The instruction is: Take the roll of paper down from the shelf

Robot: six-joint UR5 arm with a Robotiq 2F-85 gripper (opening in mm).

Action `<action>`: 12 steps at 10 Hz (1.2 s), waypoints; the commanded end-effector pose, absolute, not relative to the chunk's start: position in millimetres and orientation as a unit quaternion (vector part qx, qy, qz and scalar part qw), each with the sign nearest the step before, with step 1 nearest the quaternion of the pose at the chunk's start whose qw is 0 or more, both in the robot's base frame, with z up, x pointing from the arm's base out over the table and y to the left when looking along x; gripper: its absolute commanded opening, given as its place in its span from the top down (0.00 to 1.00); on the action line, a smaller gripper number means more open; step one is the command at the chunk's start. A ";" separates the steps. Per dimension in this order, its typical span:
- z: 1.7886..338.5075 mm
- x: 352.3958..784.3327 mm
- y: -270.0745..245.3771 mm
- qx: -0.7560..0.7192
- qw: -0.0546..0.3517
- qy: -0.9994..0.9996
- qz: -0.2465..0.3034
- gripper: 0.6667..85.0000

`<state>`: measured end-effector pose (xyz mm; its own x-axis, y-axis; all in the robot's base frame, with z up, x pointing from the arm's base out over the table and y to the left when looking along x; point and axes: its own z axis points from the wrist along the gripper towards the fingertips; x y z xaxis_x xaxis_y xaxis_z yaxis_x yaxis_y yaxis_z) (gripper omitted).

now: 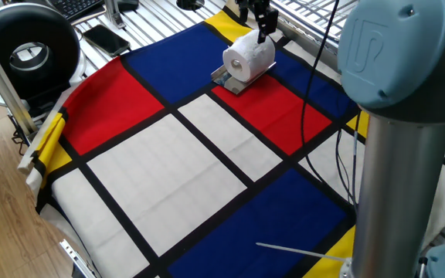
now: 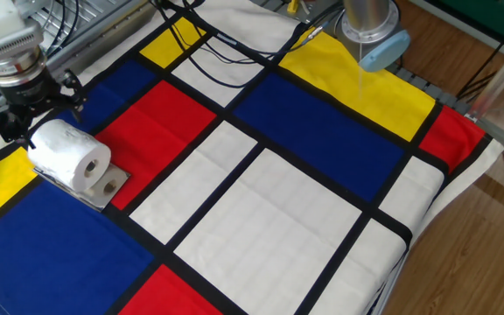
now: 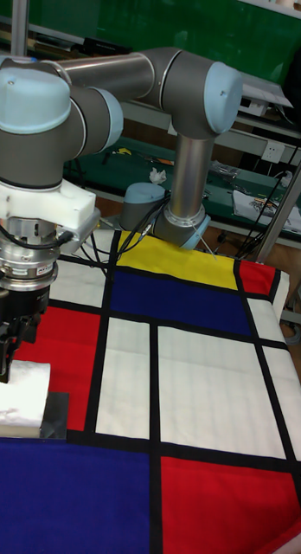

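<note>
Status of task: early; nothing taken down yet, as far as these views show.

Item 1. Small white toilet-paper roll of paper point(image 2: 70, 156), soft cylinder with a hollow core, lying on its side with the core hole facing out toward the patterned cloth. Position: resting on the shelf, at the far corner of the table, close to the slatted metal racks point(image 2: 86, 26).

Item 2. Small flat shiny silver metal shelf point(image 2: 108, 186), a plain plate with no holes visible at its exposed end. It lies on the red, blue, white and yellow block-patterned tablecloth point(image 2: 269, 184), on the line where a blue panel meets a red one. The roll covers most of it.

Item 3. Black two-finger gripper point(image 2: 33, 114) of the grey UR5 arm point(image 3: 181, 130). Position: directly above the back end of the roll, just over or at its top surface. Fingers spread apart, both over the top of the roll, with nothing clamped between them. Whether the tips touch the paper cannot be told.

Done: gripper positioned over the roll.

Remaining, by judgement: lower the fingers around the roll, close on the soft body without crushing it, lift clear of the plate, set it down on the cloth.
</note>
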<state>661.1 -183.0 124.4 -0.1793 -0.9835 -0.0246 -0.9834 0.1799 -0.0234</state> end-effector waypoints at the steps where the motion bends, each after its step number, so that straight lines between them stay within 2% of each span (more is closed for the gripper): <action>1: 116.1 642.6 -183.3 -0.658 0.016 0.753 0.023 0.00; 7: 120.4 654.5 -184.3 -0.654 0.035 0.755 0.034 0.00; 9: 119.5 656.5 -195.6 -0.683 0.024 0.730 0.014 0.00; 12: 119.8 652.1 -191.6 -0.689 0.023 0.724 0.025 0.00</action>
